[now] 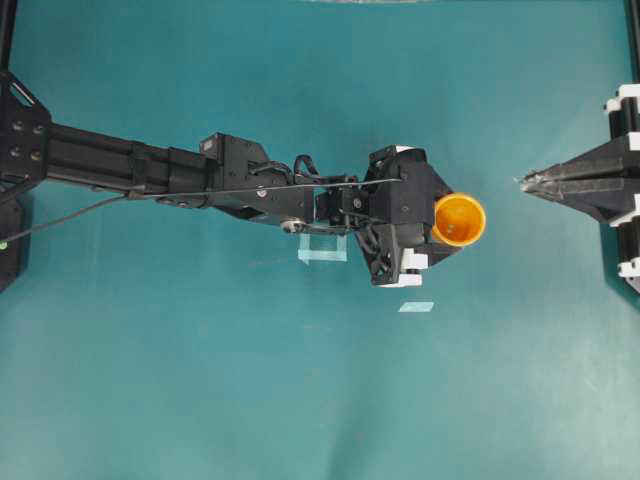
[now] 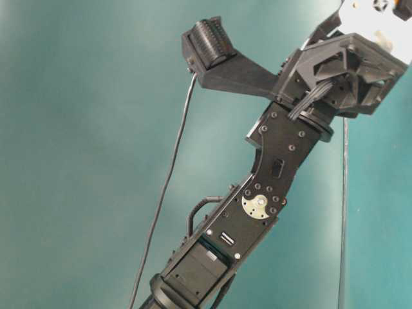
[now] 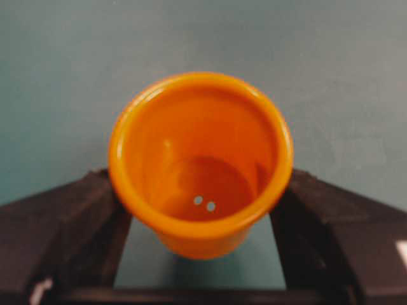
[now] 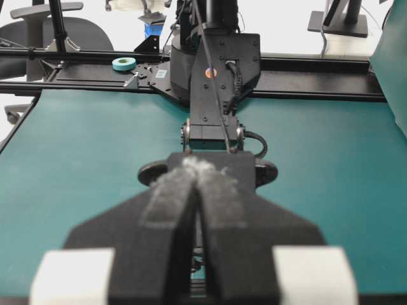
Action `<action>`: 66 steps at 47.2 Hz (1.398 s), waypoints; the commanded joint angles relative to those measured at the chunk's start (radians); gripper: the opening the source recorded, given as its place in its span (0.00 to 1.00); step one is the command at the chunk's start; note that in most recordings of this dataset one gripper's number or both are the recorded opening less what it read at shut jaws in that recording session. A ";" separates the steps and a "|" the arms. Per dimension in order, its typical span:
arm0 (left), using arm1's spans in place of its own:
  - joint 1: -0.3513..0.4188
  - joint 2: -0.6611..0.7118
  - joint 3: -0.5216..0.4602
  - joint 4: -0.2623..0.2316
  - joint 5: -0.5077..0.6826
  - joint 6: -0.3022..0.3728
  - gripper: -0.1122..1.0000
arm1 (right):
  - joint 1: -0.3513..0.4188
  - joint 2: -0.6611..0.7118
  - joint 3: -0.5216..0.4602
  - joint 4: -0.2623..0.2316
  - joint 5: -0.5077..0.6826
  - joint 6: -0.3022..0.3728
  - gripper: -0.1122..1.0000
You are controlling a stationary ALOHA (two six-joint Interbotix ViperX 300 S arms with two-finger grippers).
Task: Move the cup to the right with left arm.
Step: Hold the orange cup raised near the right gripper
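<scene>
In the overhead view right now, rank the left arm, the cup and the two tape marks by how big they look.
1. Left arm, by far the largest.
2. Cup.
3. Tape square under the arm; partly hidden, so its rank below the cup is unsure.
4. Tape strip, the smallest.

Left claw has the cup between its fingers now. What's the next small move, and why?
Probably carry it slowly rightward. The cup sits upright between the left claw's fingers, which press its sides, and teal table lies between it and the shut right claw.
</scene>
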 commanded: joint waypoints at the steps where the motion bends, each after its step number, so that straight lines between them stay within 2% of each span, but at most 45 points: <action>1: 0.003 -0.021 -0.028 -0.002 0.000 -0.002 0.67 | -0.002 0.005 -0.032 -0.002 -0.003 -0.002 0.10; 66: 0.003 -0.012 -0.061 -0.002 0.032 0.000 0.67 | 0.000 0.005 -0.032 -0.002 -0.003 -0.002 0.10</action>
